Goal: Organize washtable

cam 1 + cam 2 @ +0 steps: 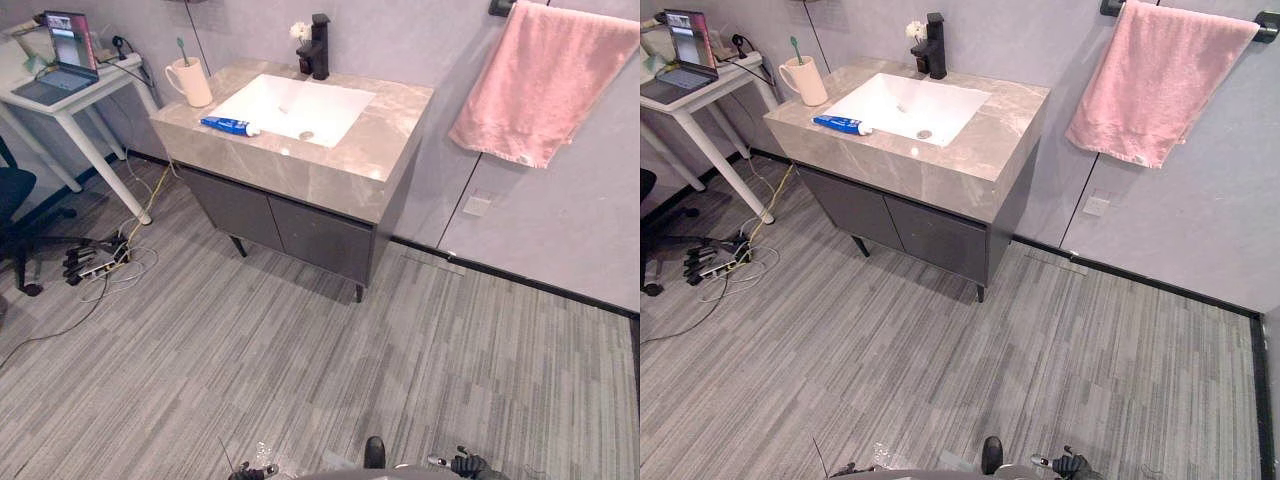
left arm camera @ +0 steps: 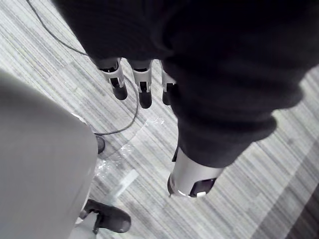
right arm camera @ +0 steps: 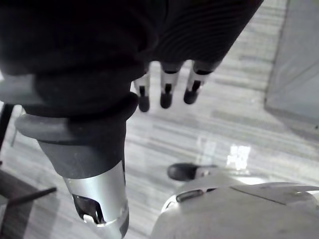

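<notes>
A grey marble washtable (image 1: 370,150) with a white sink (image 1: 290,105) stands against the wall ahead. A blue toothpaste tube (image 1: 228,125) lies on its front left edge beside the sink. A cream mug (image 1: 190,82) with a green toothbrush (image 1: 181,48) in it stands at the back left corner. A black faucet (image 1: 317,46) rises behind the sink, with a small white flower (image 1: 299,31) next to it. My left hand (image 2: 142,84) hangs over the floor with straight fingers, holding nothing. My right hand (image 3: 167,89) hangs likewise, fingers straight and empty.
A pink towel (image 1: 540,80) hangs on a rail right of the washtable. A white desk (image 1: 70,100) with a laptop (image 1: 58,55) stands to the left, a black office chair (image 1: 15,215) and a power strip with cables (image 1: 95,265) on the striped floor beside it.
</notes>
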Tool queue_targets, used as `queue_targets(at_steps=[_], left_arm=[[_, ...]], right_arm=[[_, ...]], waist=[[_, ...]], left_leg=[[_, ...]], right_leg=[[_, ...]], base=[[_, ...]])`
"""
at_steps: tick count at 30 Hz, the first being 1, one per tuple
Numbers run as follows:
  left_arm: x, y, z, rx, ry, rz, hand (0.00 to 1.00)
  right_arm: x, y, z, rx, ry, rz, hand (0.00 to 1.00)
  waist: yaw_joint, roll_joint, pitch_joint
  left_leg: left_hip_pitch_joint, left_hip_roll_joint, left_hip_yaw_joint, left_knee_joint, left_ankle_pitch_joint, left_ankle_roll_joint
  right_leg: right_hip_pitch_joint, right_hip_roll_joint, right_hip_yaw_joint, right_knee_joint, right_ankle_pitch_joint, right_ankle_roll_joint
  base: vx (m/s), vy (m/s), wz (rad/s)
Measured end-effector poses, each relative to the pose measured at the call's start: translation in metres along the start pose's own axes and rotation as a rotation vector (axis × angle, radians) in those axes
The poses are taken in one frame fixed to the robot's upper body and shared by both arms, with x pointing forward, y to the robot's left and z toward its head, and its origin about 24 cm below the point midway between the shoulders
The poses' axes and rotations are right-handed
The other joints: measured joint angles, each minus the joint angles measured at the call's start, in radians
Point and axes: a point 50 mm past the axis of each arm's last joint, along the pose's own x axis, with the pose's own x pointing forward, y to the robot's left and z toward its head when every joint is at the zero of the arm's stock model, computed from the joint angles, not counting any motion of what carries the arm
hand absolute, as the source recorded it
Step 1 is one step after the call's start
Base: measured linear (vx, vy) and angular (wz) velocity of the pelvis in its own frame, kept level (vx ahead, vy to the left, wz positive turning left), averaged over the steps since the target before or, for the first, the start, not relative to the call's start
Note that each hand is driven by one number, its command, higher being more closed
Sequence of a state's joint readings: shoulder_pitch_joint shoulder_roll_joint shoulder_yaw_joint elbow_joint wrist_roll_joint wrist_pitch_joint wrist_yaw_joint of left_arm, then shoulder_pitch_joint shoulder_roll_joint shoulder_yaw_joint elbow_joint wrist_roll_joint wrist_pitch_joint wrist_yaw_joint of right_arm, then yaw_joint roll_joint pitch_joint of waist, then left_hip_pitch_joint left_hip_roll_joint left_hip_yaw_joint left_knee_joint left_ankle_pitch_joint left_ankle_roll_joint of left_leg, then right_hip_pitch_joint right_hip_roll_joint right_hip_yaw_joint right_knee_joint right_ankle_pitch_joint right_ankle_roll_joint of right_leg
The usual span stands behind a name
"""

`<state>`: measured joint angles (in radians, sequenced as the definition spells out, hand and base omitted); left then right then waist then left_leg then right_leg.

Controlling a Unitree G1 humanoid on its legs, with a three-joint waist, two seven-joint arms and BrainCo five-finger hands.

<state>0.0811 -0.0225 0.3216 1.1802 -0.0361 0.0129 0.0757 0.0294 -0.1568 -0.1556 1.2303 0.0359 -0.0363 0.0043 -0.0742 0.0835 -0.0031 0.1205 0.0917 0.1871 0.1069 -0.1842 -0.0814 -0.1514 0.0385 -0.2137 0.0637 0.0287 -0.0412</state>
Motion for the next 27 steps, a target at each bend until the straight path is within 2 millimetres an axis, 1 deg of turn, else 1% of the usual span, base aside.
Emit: queue_targets(at_steps=[1, 2, 3, 4, 5, 6, 7, 8, 9, 10, 11, 12, 13, 14, 15, 16, 17, 18, 19, 20, 21, 22, 23, 24, 25, 26, 27], left_arm=[[0.0, -0.002, -0.001, -0.002, 0.001, -0.004, 0.0], [-0.001, -0.005, -0.002, -0.005, 0.004, -0.013, 0.0], [-0.001, -0.007, -0.002, -0.003, 0.006, -0.02, 0.0], [-0.001, -0.009, -0.002, 0.002, 0.009, -0.026, 0.0], [0.0, -0.012, 0.003, 0.008, -0.004, -0.037, 0.0], [0.001, -0.017, 0.009, 0.016, -0.016, -0.047, 0.0], [0.001, -0.013, 0.012, 0.019, -0.02, -0.037, 0.0], [0.002, -0.005, 0.015, -0.006, -0.024, -0.013, 0.0], [0.003, -0.003, 0.017, -0.025, -0.029, -0.006, 0.0], [0.003, -0.003, 0.018, -0.028, -0.031, -0.006, 0.0], [0.003, -0.002, 0.019, -0.04, -0.035, 0.0, 0.0], [0.003, -0.002, 0.019, -0.041, -0.033, 0.001, 0.0], [0.002, -0.006, 0.017, -0.044, -0.027, -0.01, 0.0], [0.001, -0.014, 0.011, -0.05, -0.009, -0.029, 0.0], [0.001, -0.017, 0.012, -0.045, -0.013, -0.037, 0.0], [0.001, -0.017, 0.016, -0.032, -0.028, -0.04, 0.0], [0.001, -0.016, 0.017, -0.03, -0.032, -0.038, 0.0], [0.002, -0.015, 0.018, -0.029, -0.033, -0.034, 0.0], [0.002, -0.011, 0.02, -0.024, -0.041, -0.026, 0.0], [0.003, -0.005, 0.024, -0.007, -0.049, -0.014, 0.0], [0.003, -0.003, 0.024, 0.002, -0.049, -0.015, 0.0], [0.003, 0.003, 0.026, 0.023, -0.053, -0.014, 0.0], [0.004, 0.008, 0.027, 0.038, -0.053, -0.003, 0.0], [0.004, 0.011, 0.029, 0.051, -0.062, 0.003, 0.0], [0.004, 0.013, 0.031, 0.061, -0.065, 0.007, 0.0], [0.004, 0.015, 0.033, 0.067, -0.074, 0.011, 0.0], [0.004, 0.015, 0.034, 0.062, -0.077, 0.011, 0.0]], right_arm=[[0.0, -0.001, 0.001, -0.006, -0.002, -0.003, 0.0], [0.0, -0.004, 0.003, -0.013, -0.01, -0.007, 0.0], [0.0, -0.006, 0.004, -0.014, -0.014, -0.011, 0.0], [0.0, -0.006, 0.003, -0.013, -0.014, -0.013, 0.0], [0.0, -0.005, 0.003, -0.01, -0.014, -0.011, 0.0], [0.0, -0.008, 0.011, -0.007, -0.053, -0.016, 0.0], [0.001, -0.003, 0.012, -0.006, -0.059, -0.004, 0.0], [0.0, 0.004, 0.005, -0.003, -0.039, 0.013, 0.0], [-0.003, 0.004, -0.011, 0.001, 0.004, 0.011, 0.0], [-0.003, 0.004, -0.013, 0.001, 0.01, 0.011, 0.0], [-0.004, 0.005, -0.017, -0.01, 0.023, 0.016, 0.0], [-0.004, 0.005, -0.017, -0.019, 0.023, 0.019, 0.0], [-0.005, 0.002, -0.016, -0.04, 0.018, 0.015, 0.0], [-0.006, -0.004, -0.018, -0.07, 0.011, 0.009, 0.0], [-0.006, -0.003, -0.017, -0.078, 0.01, 0.01, 0.0], [-0.006, -0.003, -0.02, -0.087, 0.025, 0.01, 0.0], [-0.006, -0.003, -0.02, -0.092, 0.027, 0.009, 0.0], [-0.006, -0.004, -0.021, -0.092, 0.033, 0.008, 0.0], [-0.006, -0.004, -0.025, -0.081, 0.049, 0.005, 0.0], [-0.006, -0.004, -0.025, -0.079, 0.06, 0.002, 0.0], [-0.006, -0.004, -0.026, -0.078, 0.062, 0.002, 0.0], [-0.006, -0.003, -0.026, -0.076, 0.065, 0.005, 0.0], [-0.006, -0.002, -0.027, -0.052, 0.067, 0.008, 0.0], [-0.006, 0.001, -0.027, -0.045, 0.066, 0.012, 0.0], [-0.006, 0.003, -0.026, -0.038, 0.063, 0.016, 0.0], [-0.005, 0.006, -0.024, -0.02, 0.055, 0.021, 0.0], [-0.005, 0.006, -0.022, -0.008, 0.047, 0.025, 0.0]], waist=[[0.002, 0.003, 0.003], [0.003, 0.02, 0.011], [0.002, 0.03, 0.018], [-0.002, 0.032, 0.022], [-0.022, 0.026, 0.058], [-0.038, 0.04, 0.094], [-0.042, 0.021, 0.101], [-0.034, -0.006, 0.111], [-0.022, -0.025, 0.12], [-0.022, -0.028, 0.122], [-0.022, -0.031, 0.126], [-0.024, -0.032, 0.126], [-0.029, -0.018, 0.126], [-0.034, 0.001, 0.107], [-0.024, 0.007, 0.104], [-0.021, 0.005, 0.102], [-0.023, 0.004, 0.099], [-0.024, 0.001, 0.097], [-0.021, -0.007, 0.092], [-0.021, -0.009, 0.091], [-0.021, -0.012, 0.092], [-0.022, -0.035, 0.105], [-0.018, -0.048, 0.107], [-0.012, -0.064, 0.109], [-0.006, -0.068, 0.107], [0.004, -0.076, 0.108], [0.008, -0.078, 0.108]], left_leg=[[0.004, 0.002, -0.005, 0.008, -0.011, 0.0], [0.019, 0.013, -0.017, 0.006, -0.028, 0.012], [0.032, 0.018, -0.032, -0.004, -0.043, 0.022], [0.042, 0.016, -0.045, -0.015, -0.055, 0.035], [0.077, 0.013, -0.052, -0.028, -0.056, 0.039], [0.105, 0.02, -0.083, -0.043, -0.103, 0.088], [0.113, 0.012, -0.096, -0.051, -0.128, 0.074], [0.126, -0.009, -0.099, -0.041, -0.142, 0.086], [0.146, -0.006, -0.104, -0.042, -0.161, 0.081], [0.151, -0.006, -0.105, -0.042, -0.165, 0.081], [0.174, -0.006, -0.112, -0.044, -0.186, 0.073], [0.185, -0.004, -0.115, -0.046, -0.2, 0.074], [0.215, 0.018, -0.122, -0.071, -0.217, 0.073], [0.239, 0.041, -0.126, -0.086, -0.193, 0.046], [0.239, 0.048, -0.106, -0.068, -0.173, 0.039], [0.219, 0.057, -0.09, -0.008, -0.122, 0.016], [0.174, 0.071, -0.099, 0.105, -0.068, 0.002], [0.143, 0.076, -0.104, 0.181, -0.037, -0.006], [0.072, 0.087, -0.102, 0.356, 0.053, -0.03], [0.0, 0.123, -0.074, 0.566, 0.08, -0.038], [-0.033, 0.144, -0.044, 0.671, 0.078, -0.035], [-0.081, 0.176, -0.001, 0.826, 0.059, -0.013], [-0.11, 0.192, 0.024, 0.94, 0.04, 0.011], [-0.141, 0.2, 0.036, 0.984, 0.022, 0.003], [-0.151, 0.207, 0.05, 0.971, 0.013, -0.003], [-0.16, 0.213, 0.071, 0.884, -0.004, 0.004], [-0.161, 0.213, 0.074, 0.816, -0.015, 0.001]], right_leg=[[-0.016, 0.001, 0.009, 0.046, -0.017, 0.001], [-0.024, 0.012, 0.028, 0.086, -0.024, 0.009], [-0.024, 0.02, 0.033, 0.107, -0.033, 0.023], [-0.025, 0.017, 0.03, 0.129, -0.047, 0.045], [-0.058, -0.01, 0.024, 0.263, -0.089, 0.109], [-0.167, -0.019, 0.04, 0.42, -0.169, 0.13], [-0.199, -0.02, 0.066, 0.415, -0.174, 0.115], [-0.231, -0.039, 0.083, 0.361, -0.152, 0.088], [-0.261, -0.043, 0.075, 0.28, -0.12, 0.08], [-0.264, -0.043, 0.074, 0.267, -0.116, 0.074], [-0.284, -0.048, 0.074, 0.249, -0.113, 0.067], [-0.296, -0.057, 0.073, 0.263, -0.115, 0.062], [-0.315, -0.055, 0.054, 0.335, -0.095, 0.03], [-0.317, -0.045, 0.025, 0.37, -0.09, 0.028], [-0.318, -0.044, 0.025, 0.39, -0.085, 0.024], [-0.304, -0.045, 0.017, 0.406, -0.087, -0.006], [-0.266, -0.048, -0.004, 0.397, -0.115, -0.019], [-0.243, -0.049, -0.008, 0.387, -0.127, -0.027], [-0.19, -0.051, -0.012, 0.354, -0.149, -0.039], [-0.124, -0.051, -0.008, 0.311, -0.162, -0.042], [-0.081, -0.049, -0.008, 0.283, -0.165, -0.044], [0.015, -0.05, 0.002, 0.226, -0.165, -0.044], [0.113, -0.059, 0.009, 0.178, -0.164, -0.044], [0.193, -0.066, 0.03, 0.142, -0.164, -0.044], [0.228, -0.069, 0.037, 0.13, -0.164, -0.044], [0.29, -0.078, 0.06, 0.108, -0.164, -0.044], [0.315, -0.083, 0.071, 0.105, -0.164, -0.044]], base=[[0.11, 0.064, -0.36], [0.07, 0.053, -0.34], [0.05, 0.053, -0.27], [0.02, 0.087, -0.03], [-0.06, 0.065, 0.26], [-0.11, 0.049, 0.29], [-0.11, 0.018, 0.21], [-0.06, 0.02, 0.16], [0.02, 0.021, 0.15], [0.12, -0.022, 0.23], [0.17, -0.049, 0.16], [0.26, -0.098, 0.31], [0.36, -0.135, 0.51], [0.44, -0.124, 0.49], [0.53, -0.145, 0.39], [0.58, -0.174, 0.27], [0.57, -0.217, 0.32], [0.69, -0.277, 0.32], [0.58, -0.231, 0.24], [0.69, -0.261, 0.2], [0.56, -0.183, 0.22], [0.63, -0.173, 0.16], [0.56, -0.109, 0.11], [0.42, -0.047, -0.01], [0.36, 0.01, -0.16], [0.27, 0.04, -0.24], [0.31, 0.082, -0.39]])
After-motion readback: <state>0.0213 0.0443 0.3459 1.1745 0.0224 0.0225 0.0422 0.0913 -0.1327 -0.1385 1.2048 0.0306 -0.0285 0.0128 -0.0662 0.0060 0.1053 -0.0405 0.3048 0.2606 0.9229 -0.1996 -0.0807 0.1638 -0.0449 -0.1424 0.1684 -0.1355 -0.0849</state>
